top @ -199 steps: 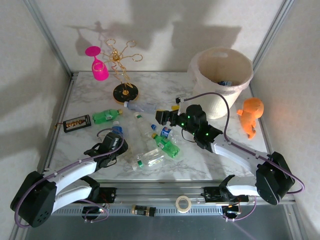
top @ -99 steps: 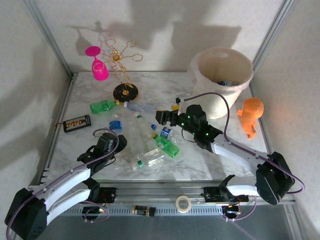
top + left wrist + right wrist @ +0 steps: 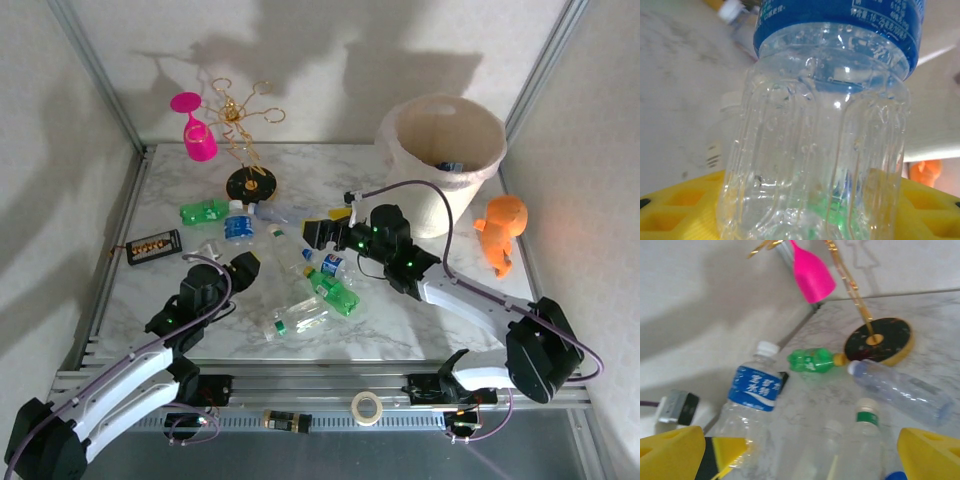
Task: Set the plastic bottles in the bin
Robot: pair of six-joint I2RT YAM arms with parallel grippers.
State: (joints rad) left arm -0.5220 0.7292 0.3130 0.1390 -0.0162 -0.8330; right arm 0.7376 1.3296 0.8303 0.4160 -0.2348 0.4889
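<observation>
The job is in its early part. The bin (image 3: pixel 401 128) stands at the far right of the surface (image 3: pixel 400 325), and something blue shows low inside it, probably a bottle or two already dropped in, though it is too small to be sure. Most of the bottles are not yet in. A green bottle (image 3: pixel 204 211) and a clear bottle (image 3: pixel 281 213) lie near the black base of the gold stand (image 3: pixel 250 184), and a loose heap of bottles (image 3: pixel 312 288) lies in the middle between the arms. The left tool (image 3: pixel 241 263) is clamped on the lower body of a blue-label bottle (image 3: pixel 835 30), which stands roughly upright in its grip with the white cap on top, well apart from the bin. The right tool (image 3: pixel 820 442) hangs over the heap with its yellow fingers spread wide and nothing between them. By my reckoning the held bottle has to cross to the bin, then the rest one by one.
</observation>
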